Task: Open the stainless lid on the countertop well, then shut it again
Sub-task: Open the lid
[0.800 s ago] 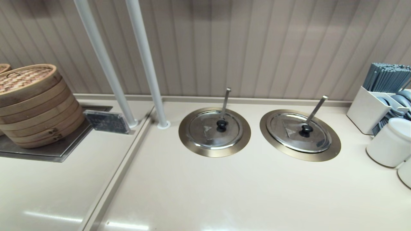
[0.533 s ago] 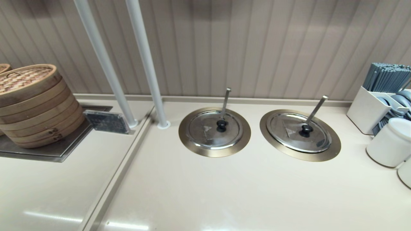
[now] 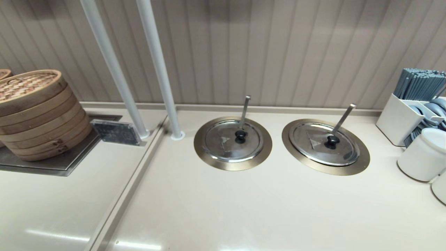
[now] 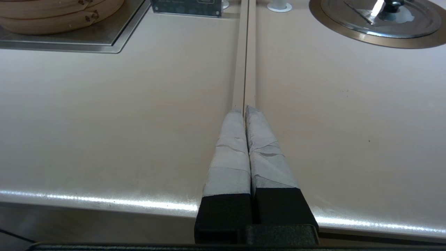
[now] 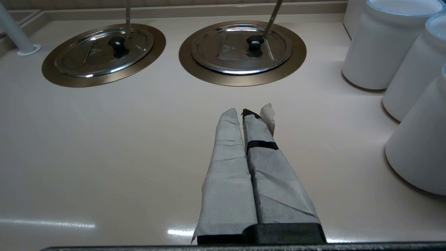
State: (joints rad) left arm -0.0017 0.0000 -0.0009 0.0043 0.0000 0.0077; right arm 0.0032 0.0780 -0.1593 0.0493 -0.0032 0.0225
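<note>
Restaurant serving counter: bamboo steamers (image 3: 36, 111), lidded wells (image 3: 232, 143), chopstick caddy (image 3: 404, 115), white canisters (image 3: 421, 155).

Slanted utensil handle (image 3: 343, 119) crowds the stainless lid (image 3: 324, 143)'s far side.

Beige countertop (image 3: 244, 209): steamer stack (image 3: 38, 111) left, two lidded wells centre, white jars (image 3: 423, 155) right.

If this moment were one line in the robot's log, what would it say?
stainless lid: seated on countertop well, untouched | right gripper: jaws shut, empty, near counter edge | left gripper: shut, parked
</note>
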